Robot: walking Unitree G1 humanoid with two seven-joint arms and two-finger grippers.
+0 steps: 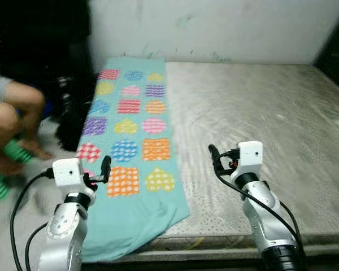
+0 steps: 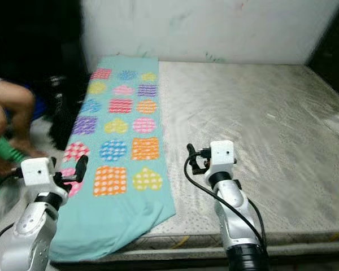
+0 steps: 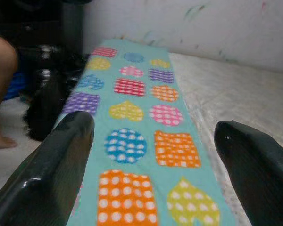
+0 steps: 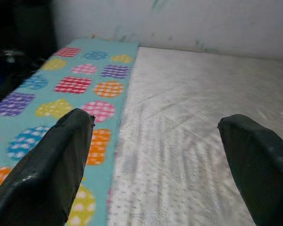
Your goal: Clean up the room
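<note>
Your left gripper (image 3: 151,165) hovers with fingers spread wide over the teal blanket's (image 1: 130,141) near end, which droops over the mattress's (image 1: 260,118) front edge. Your right gripper (image 4: 155,160), likewise released, hangs over bare mattress just beside it. The blanket runs along the left edge to the far wall (image 1: 214,28). A person's knee (image 1: 22,101) sits beyond that edge.

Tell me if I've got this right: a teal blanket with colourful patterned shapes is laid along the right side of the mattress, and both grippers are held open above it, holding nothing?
Not quite. The teal blanket lies along the left side of the mattress, not the right, as the left eye view shows. The rest holds: the left gripper and right gripper are both open and hold nothing.
</note>
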